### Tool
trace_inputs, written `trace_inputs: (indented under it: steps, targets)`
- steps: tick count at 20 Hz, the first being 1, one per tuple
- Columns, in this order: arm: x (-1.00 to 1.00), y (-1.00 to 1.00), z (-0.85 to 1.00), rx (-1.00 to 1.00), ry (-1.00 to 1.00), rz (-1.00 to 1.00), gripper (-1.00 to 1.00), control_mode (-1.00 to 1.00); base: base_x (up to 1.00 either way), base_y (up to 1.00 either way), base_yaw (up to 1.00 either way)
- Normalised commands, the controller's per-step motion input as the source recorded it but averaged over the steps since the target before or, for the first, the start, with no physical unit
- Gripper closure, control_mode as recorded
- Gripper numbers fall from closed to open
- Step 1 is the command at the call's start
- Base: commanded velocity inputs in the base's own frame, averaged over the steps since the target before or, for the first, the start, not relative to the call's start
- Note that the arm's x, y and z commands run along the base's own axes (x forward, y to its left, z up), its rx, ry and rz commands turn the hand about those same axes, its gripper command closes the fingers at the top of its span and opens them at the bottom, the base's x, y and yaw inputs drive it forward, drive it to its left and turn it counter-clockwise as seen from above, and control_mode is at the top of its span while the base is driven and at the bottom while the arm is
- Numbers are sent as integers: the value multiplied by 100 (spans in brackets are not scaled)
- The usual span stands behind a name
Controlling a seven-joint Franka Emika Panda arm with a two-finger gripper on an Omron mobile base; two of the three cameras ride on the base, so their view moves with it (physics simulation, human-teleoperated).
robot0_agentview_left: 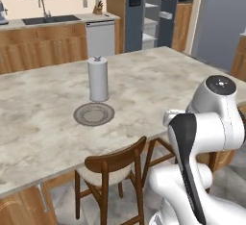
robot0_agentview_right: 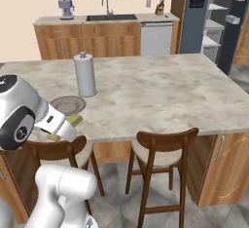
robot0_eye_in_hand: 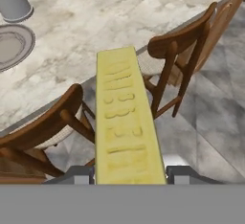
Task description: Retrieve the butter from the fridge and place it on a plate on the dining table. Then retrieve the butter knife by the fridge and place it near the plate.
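Clamping the butter (robot0_eye_in_hand: 125, 122) lengthwise between its fingers, the end effector (robot0_eye_in_hand: 129, 173) hovers near the dining table (robot0_eye_in_hand: 119, 17) edge.

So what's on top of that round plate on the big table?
Nothing; the plate is bare, beside the paper towel roll. The butter is held in the jaws near the table's edge.

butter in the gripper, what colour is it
Pale yellow, with raised lettering along its top; the butter shows best in the hand view.
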Motion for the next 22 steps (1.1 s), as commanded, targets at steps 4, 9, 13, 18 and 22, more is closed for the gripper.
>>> trace_inputs:
  steps: [4,9,13,18,22]
  targets:
    - [0,0,0,0,0,0,100,100,-3,57,3]
    - [0,0,0,0,0,0,100,100,-36,14,7]
    - [0,0,0,0,0,0,100,100,-5,49,0]
    - [0,0,0,0,0,0,100,100,-17,100,0]
    - [0,0,0,0,0,0,100,100,27,44,0]
